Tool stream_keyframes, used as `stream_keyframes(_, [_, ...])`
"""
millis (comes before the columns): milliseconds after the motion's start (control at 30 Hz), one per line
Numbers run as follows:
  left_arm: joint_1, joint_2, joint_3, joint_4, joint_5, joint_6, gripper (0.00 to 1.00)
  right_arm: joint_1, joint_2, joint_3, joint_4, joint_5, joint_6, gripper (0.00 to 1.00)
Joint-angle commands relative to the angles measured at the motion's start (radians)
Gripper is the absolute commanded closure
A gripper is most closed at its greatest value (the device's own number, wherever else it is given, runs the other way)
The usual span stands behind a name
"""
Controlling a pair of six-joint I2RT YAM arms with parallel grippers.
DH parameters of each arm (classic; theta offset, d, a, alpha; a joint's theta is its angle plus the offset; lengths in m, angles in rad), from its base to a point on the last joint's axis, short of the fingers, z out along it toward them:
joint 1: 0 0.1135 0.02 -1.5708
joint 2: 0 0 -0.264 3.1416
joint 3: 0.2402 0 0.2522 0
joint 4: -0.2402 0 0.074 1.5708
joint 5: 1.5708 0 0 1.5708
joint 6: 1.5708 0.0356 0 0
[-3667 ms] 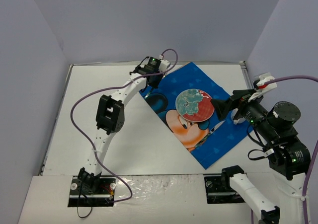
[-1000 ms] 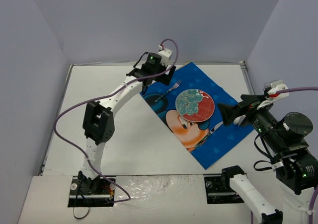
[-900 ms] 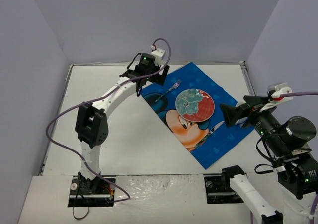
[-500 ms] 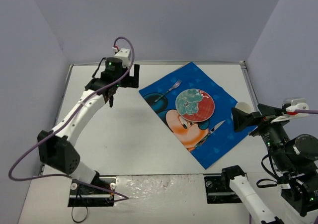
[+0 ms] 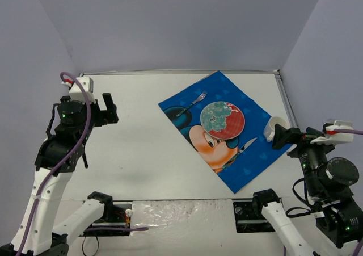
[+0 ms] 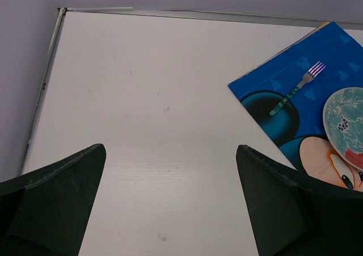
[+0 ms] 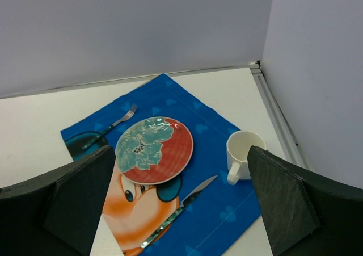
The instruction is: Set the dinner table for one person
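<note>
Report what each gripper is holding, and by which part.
Nothing is held: the left gripper and the right gripper both stand open and empty.
</note>
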Motion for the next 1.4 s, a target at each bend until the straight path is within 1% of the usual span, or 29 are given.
stream_keyframes(0, [0.006, -0.046, -0.032, -0.082, -0.07, -0.051, 0.03, 0.005, 0.012, -0.031, 0.101, 0.084, -0.03, 0.0])
stream_keyframes(167, [0.004, -0.084, -0.094, -0.103, -0.102, -0.086, 0.03, 0.005, -0.003, -0.071, 0.107, 0.088, -0.029, 0.0])
stream_keyframes(300, [0.004, -0.079, -0.159, -0.04, -0.065, -0.134, 0.03, 0.005, 0.004, -0.08, 0.115, 0.1, -0.028, 0.0])
stream_keyframes(400, [0.006, -0.063, -0.166, -0.009, -0.055, -0.161, 0.03, 0.005, 0.019, -0.072, 0.125, 0.097, -0.029, 0.0])
stream_keyframes(567, [0.006, -0.079, -0.199, 0.0, -0.062, -0.157, 0.03, 0.005, 0.0, -0.081, 0.129, 0.114, -0.037, 0.0])
stream_keyframes(733, [0.006, -0.165, -0.245, -0.002, -0.095, -0.132, 0.03, 0.005, -0.037, -0.103, 0.127, 0.123, -0.035, 0.0])
stream_keyframes(900, [0.006, -0.24, -0.248, 0.002, -0.138, -0.097, 0.03, 0.005, -0.057, -0.108, 0.127, 0.12, -0.048, 0.0])
stream_keyframes(1133, [0.006, -0.371, -0.289, -0.029, -0.177, -0.071, 0.03, 0.005, -0.174, -0.151, 0.123, 0.153, -0.073, 0.0])
stream_keyframes(1367, [0.006, -0.434, -0.348, -0.033, -0.17, -0.04, 0.03, 0.006, -0.229, -0.173, 0.078, 0.192, -0.071, 0.0])
